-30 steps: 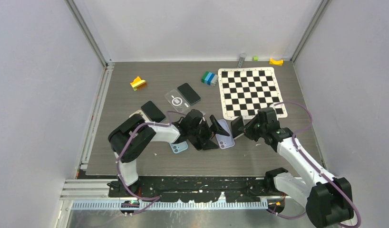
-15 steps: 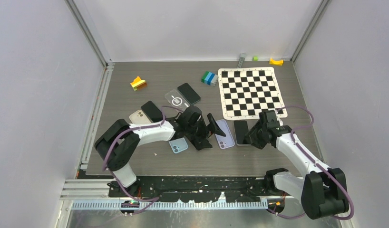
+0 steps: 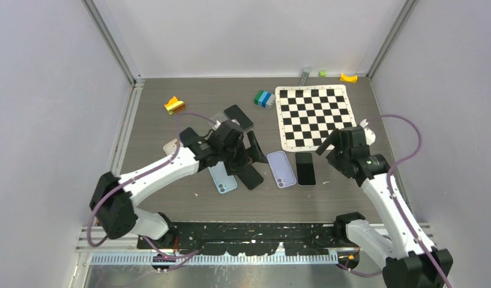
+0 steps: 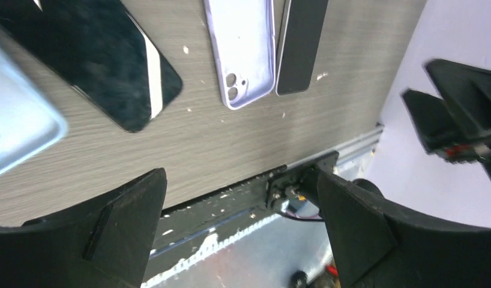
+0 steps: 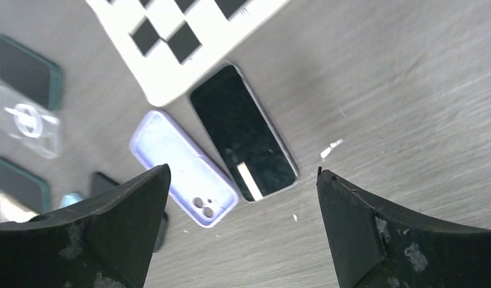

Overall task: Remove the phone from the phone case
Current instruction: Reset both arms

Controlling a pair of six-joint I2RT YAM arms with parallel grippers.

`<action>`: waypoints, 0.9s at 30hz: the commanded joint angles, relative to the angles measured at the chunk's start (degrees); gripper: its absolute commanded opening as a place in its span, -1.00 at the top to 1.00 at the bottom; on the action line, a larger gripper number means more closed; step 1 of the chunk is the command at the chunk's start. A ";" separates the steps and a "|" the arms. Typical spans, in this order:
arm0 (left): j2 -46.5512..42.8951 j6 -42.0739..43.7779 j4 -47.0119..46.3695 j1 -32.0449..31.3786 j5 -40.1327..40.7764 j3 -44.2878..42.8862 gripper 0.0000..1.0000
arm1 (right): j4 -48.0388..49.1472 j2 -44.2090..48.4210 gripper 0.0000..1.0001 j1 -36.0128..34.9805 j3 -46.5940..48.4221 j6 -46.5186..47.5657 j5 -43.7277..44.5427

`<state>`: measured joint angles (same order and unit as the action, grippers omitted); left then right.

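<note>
The lilac phone case (image 3: pixel 281 168) lies flat and empty on the table, camera holes toward the near edge. The black phone (image 3: pixel 305 168) lies screen up just to its right, apart from it. Both show in the left wrist view, case (image 4: pixel 240 51) and phone (image 4: pixel 300 45), and in the right wrist view, case (image 5: pixel 183 168) and phone (image 5: pixel 243 141). My left gripper (image 3: pixel 246 153) hangs open left of the case, holding nothing. Right of the phone and above the table, my right gripper (image 3: pixel 330 153) is also open and holds nothing.
A dark phone (image 3: pixel 250 177) and a light blue case (image 3: pixel 224 183) lie left of the lilac case. Further back are a clear case (image 3: pixel 219 122), a dark green phone (image 3: pixel 239 117), coloured blocks (image 3: pixel 264 98) and an orange-yellow block (image 3: pixel 174 105). The chessboard (image 3: pixel 315 117) lies at the back right.
My right gripper set the phone down flat beside the case, opened and drew back up to the right. My left gripper rose and moved back to the left.
</note>
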<state>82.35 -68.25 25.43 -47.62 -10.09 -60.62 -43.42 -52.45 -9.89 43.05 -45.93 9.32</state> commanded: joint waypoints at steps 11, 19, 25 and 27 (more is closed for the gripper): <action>-25.50 18.50 45.31 1.73 43.33 -22.57 -0.99 | -12.42 9.68 -0.99 0.23 30.70 5.84 19.40; -41.48 14.75 62.05 1.73 59.25 -25.70 -0.99 | -13.19 11.84 -0.99 0.24 37.40 6.91 32.12; -49.38 15.14 64.05 1.73 60.83 -24.68 -0.99 | -11.87 13.33 -0.99 0.24 37.78 8.21 35.26; -50.11 15.16 64.57 1.73 61.31 -24.49 -0.99 | -11.49 13.73 -0.99 0.22 37.58 8.33 35.42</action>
<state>32.32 -52.51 86.98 -45.95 46.85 -85.19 -56.01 -39.46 -9.89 79.48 -39.00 40.45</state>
